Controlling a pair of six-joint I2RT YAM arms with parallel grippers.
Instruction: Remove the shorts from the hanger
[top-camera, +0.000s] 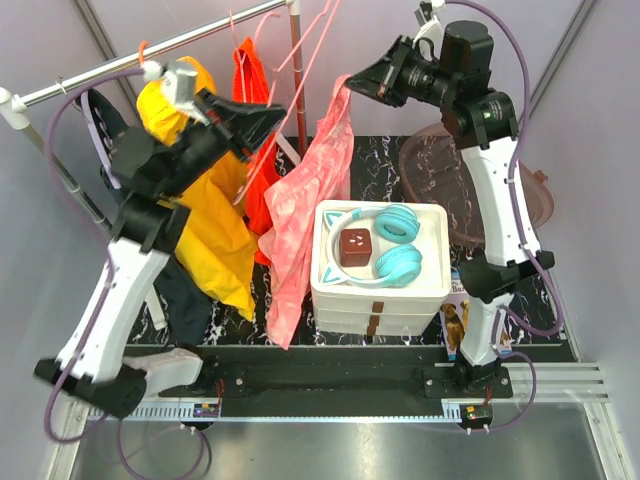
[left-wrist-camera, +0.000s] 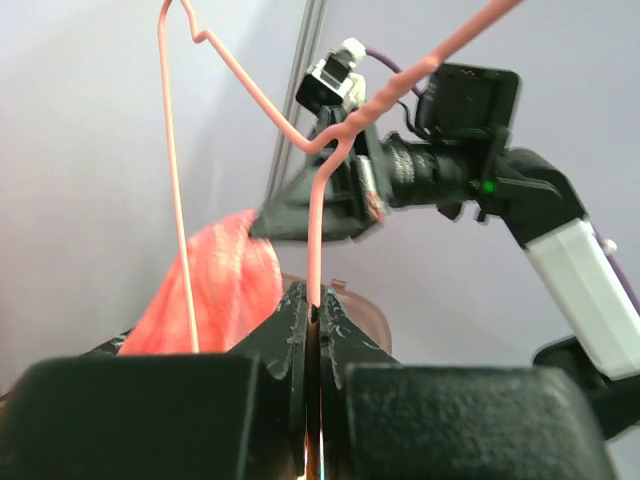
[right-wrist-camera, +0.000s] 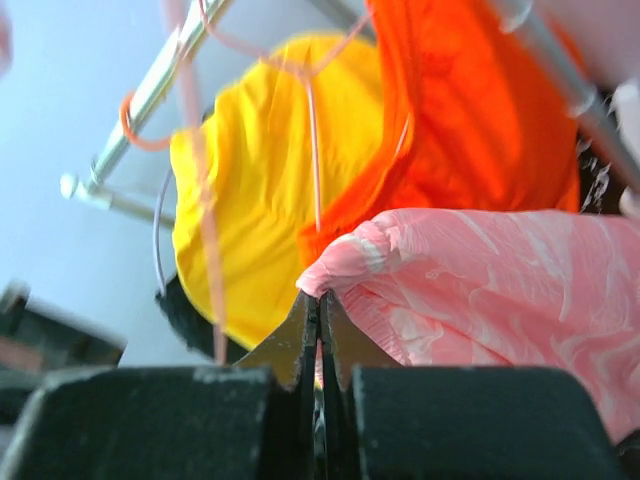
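The shorts (top-camera: 312, 190) hang from the right gripper, just left of the box (top-camera: 432, 292), with the orange shirt (top-camera: 248, 75) on their far side from it. The right gripper (right-wrist-camera: 320, 310) pinches only the waistband's edge. The left gripper (left-wrist-camera: 315, 312) is pressed together on the hanger's thin wire. A pull could likely slip that shallow fabric hold.
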